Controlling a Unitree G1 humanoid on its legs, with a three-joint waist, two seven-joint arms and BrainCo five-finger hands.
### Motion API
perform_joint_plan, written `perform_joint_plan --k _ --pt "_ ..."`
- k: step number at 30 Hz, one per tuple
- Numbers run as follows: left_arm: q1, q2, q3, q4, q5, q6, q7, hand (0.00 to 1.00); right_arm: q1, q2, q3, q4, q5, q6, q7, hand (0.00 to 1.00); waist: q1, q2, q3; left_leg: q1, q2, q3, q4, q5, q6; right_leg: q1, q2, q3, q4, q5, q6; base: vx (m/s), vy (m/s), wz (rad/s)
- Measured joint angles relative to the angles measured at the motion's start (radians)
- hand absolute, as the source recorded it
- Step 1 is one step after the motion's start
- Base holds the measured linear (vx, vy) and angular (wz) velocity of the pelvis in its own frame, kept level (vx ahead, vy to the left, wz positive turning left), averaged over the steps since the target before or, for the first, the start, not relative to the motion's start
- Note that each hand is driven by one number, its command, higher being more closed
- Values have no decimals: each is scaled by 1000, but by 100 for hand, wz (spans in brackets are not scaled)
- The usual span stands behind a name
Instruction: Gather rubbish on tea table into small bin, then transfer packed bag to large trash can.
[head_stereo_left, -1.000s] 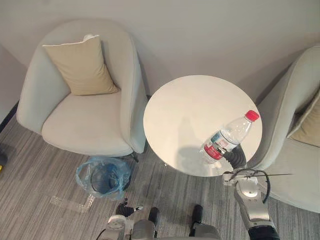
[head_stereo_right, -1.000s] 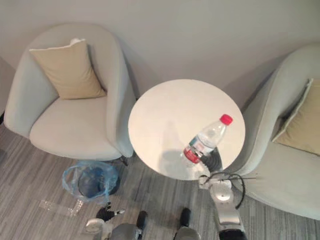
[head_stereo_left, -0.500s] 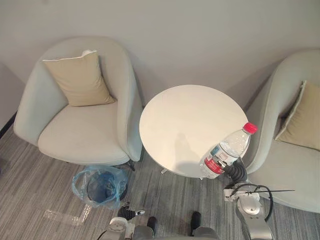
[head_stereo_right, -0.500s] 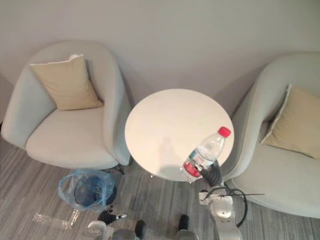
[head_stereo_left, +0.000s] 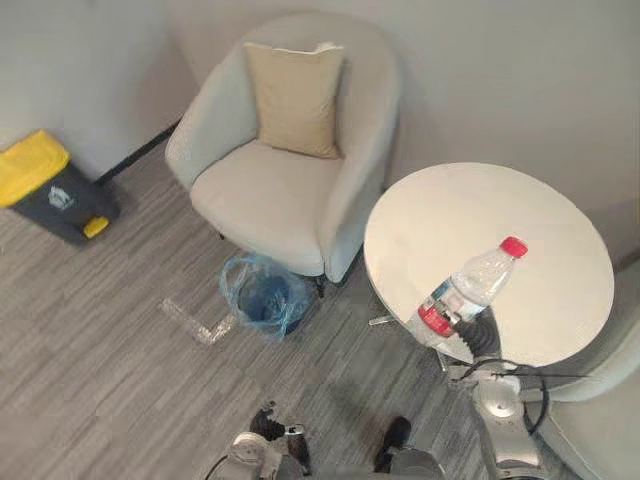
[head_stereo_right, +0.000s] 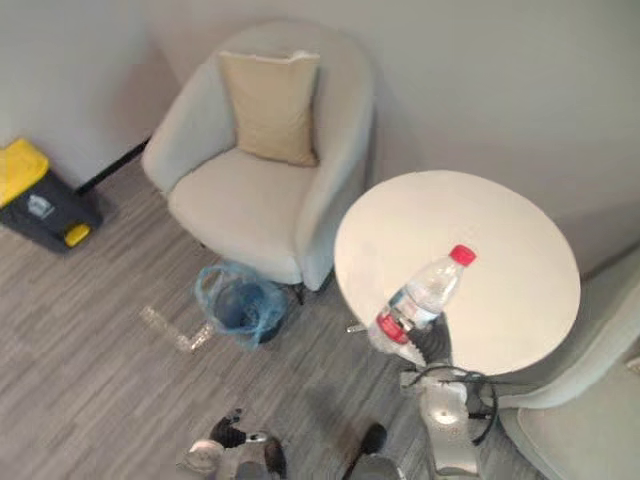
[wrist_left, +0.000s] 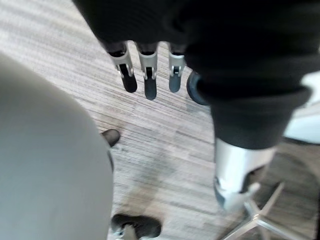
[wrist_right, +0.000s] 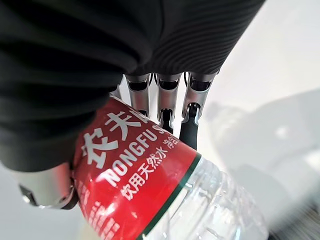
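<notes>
Grey floor carries the small bin (head_stereo_left: 264, 302), well apart to the left of the right hand (head_stereo_left: 478, 338), whose fingers (wrist_right: 168, 100) grip a tilted bottle (head_stereo_left: 468, 290) over the desk (head_stereo_left: 560, 230) edge; left hand (wrist_left: 148, 75) fingers hang straight.

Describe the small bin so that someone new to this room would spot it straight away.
Find the armchair with the tan cushion. On the floor at its front, toward the round table, stands the small bin. It is lined with a loose blue bag, unlike the grey, yellow-lidded trash can by the wall.
</notes>
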Motion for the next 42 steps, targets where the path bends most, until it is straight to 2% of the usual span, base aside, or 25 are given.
perform_joint_plan --k 3,4,5,7,8,9,10,11,12,13,14,15,17,18,19,22,24,25,27,28,29,30,32,38,42 --pt "6 -3 1 0 -3 -1 4 0 2 2 30 30 1 3 12 100 -7 14 2 -9 -29 -14 70 -61 22 -51 -89 24 197 -91 20 -15 169 3" --pt "6 -1 1 0 -9 -2 4 0 9 2 29 41 1 7 17 100 -8 7 6 -11 -44 -37 93 -84 32 -66 -118 60 274 -129 13 33 179 45" --pt "6 3 1 0 -12 -3 5 0 19 2 28 41 2 8 19 100 -13 2 9 -11 -55 -63 111 -99 34 -74 -129 126 321 -154 -1 60 156 84" --pt "7 10 2 4 -23 -3 7 0 33 -4 28 44 2 15 34 100 -27 -6 17 -12 -67 -145 132 -109 42 -114 -126 314 468 -152 -24 76 94 104" --pt "7 13 11 4 -28 -2 9 0 33 -5 28 45 2 15 41 100 -31 -6 21 -5 -59 -184 132 -109 45 -160 -117 373 563 -150 -59 75 2 81" --pt "7 14 14 2 -35 -2 10 0 32 -3 29 46 2 15 45 100 -33 -1 20 1 -50 -207 134 -110 47 -180 -95 410 588 -176 -70 116 -82 83" --pt "4 22 24 3 -40 1 18 0 24 -4 40 49 2 15 52 100 -34 -6 29 -8 -28 -248 140 -111 48 -199 -10 474 562 -239 -27 146 -215 78" --pt "-5 33 32 11 -40 5 21 0 11 -4 50 59 3 14 59 100 -34 -19 40 -10 -13 -280 140 -113 44 -216 59 517 518 -251 -18 151 -234 63" --pt "-6 34 32 11 -40 5 22 0 10 -4 50 59 3 14 60 100 -34 -20 41 -10 -13 -282 140 -113 44 -217 63 519 516 -251 -18 166 -273 87" --pt "-26 42 44 22 -41 14 22 0 4 -5 47 66 4 14 66 100 -38 -46 55 -4 -9 -333 143 -125 23 -236 125 556 391 -229 -9 140 -220 91" --pt "-23 43 51 22 -41 16 22 0 8 -6 46 66 4 14 66 100 -44 -60 57 6 -18 -362 151 -141 3 -233 132 587 308 -197 -7 201 -314 116" --pt "-22 43 54 25 -40 16 23 0 9 -12 45 67 5 17 66 100 -52 -67 60 9 -20 -394 158 -153 -8 -216 135 584 319 -154 -19 224 -319 86" --pt "-15 4 57 39 -39 16 23 0 21 -18 15 64 6 23 66 100 -53 -5 38 -1 24 -443 181 -169 -32 -213 166 518 342 -212 -37 323 -282 64" --pt "-10 -9 58 39 -39 16 24 0 24 -18 0 65 6 26 66 100 -55 19 33 -14 40 -459 204 -177 -45 -205 177 484 345 -219 -58 332 -182 54" --pt "-9 -16 61 39 -39 17 23 0 31 -16 -7 65 7 32 67 100 -56 26 30 -26 50 -471 229 -177 -49 -189 184 458 341 -226 -77 306 -186 72" --pt "-11 -23 80 12 -37 19 21 0 64 -6 -11 56 17 35 70 100 -56 20 32 -114 79 -426 450 -165 -59 -85 196 383 281 -259 -101 288 -194 77" --pt "-11 -21 98 -12 -35 19 22 0 68 -4 7 56 39 36 69 100 -36 5 41 -196 113 -322 658 -164 -52 -3 208 356 234 -264 -113 217 -115 35" --pt "-11 -20 97 -21 -35 19 22 0 64 -3 7 56 43 36 68 100 -23 12 36 -204 121 -282 678 -167 -55 18 208 353 225 -262 -115 219 -41 -4" --pt "-14 -20 95 -25 -35 17 23 0 54 3 4 59 43 36 63 100 -15 2 41 -219 122 -200 595 -180 -35 60 194 349 203 -262 -115 198 42 0" --pt "-16 -20 93 -23 -35 19 24 0 51 2 -3 60 43 36 59 100 -16 4 40 -221 116 -182 488 -150 -25 69 189 340 201 -263 -110 160 87 15" --pt "-16 -20 88 -21 -35 21 24 0 51 1 -8 60 43 36 56 100 -17 10 37 -221 115 -176 397 -84 -19 74 191 336 201 -268 -100 166 109 28" --pt "-17 -17 87 -16 -30 26 24 0 50 7 -20 70 42 41 52 100 -17 3 31 -202 90 -174 326 -66 -31 86 190 341 197 -283 -76 171 118 34" --pt "-20 8 79 -10 -25 33 24 0 48 28 -23 71 40 44 45 100 -19 -34 29 -171 52 -188 239 -32 -22 82 157 346 189 -281 -68 166 153 40" --pt "-22 15 77 2 -19 32 24 0 -6 29 7 160 0 45 47 100 -7 -37 30 -97 20 -168 167 -20 -7 106 127 424 186 -267 -47 60 96 -1" --pt "-28 20 77 9 -18 32 24 0 -67 22 62 228 -40 45 45 100 -8 -26 35 -137 16 -148 138 7 -5 41 125 456 192 -260 -34 -43 -3 -24"
